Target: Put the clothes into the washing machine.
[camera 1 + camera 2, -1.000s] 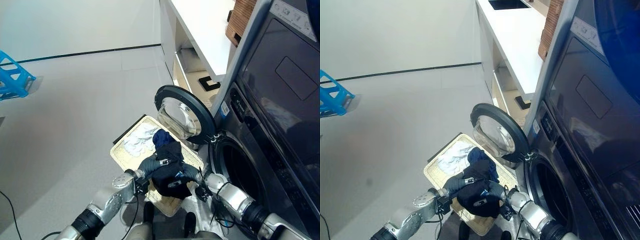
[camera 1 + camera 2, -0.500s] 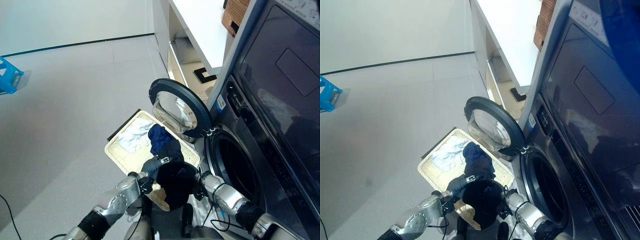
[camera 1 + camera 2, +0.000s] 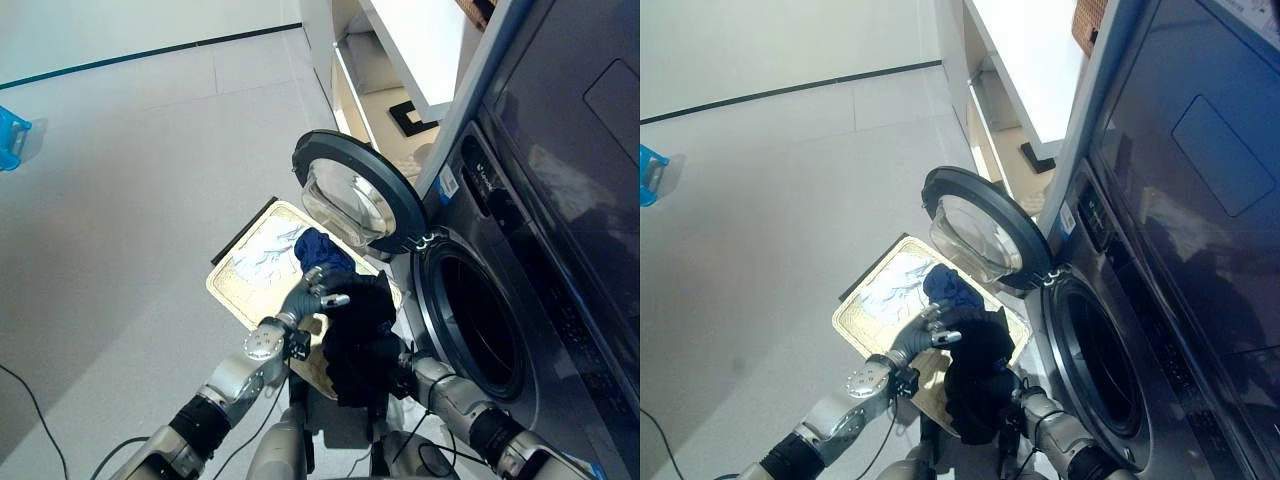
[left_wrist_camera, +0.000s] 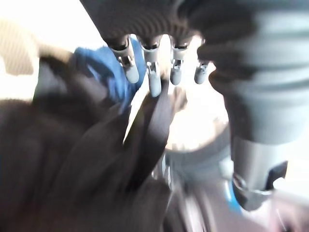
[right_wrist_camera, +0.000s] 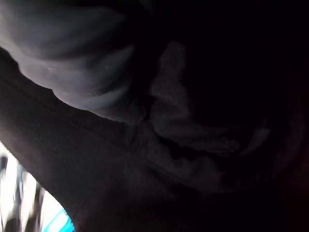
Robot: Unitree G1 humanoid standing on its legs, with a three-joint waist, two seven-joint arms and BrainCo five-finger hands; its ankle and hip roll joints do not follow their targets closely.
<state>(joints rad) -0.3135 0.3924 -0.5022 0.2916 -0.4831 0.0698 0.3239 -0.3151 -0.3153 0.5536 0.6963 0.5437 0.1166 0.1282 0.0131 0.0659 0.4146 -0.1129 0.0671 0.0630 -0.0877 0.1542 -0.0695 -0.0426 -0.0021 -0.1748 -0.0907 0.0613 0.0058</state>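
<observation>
Right now the left hand (image 3: 318,291) is hovering with fingers spread beside the black garment (image 3: 360,340), which is hanging before the washing machine (image 3: 520,290), seemingly from the right hand, its fingers hidden in cloth.

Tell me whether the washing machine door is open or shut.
Open. The round door is swung out on its hinge, leaving the dark drum opening uncovered, with the black garment held just in front of it.
</observation>
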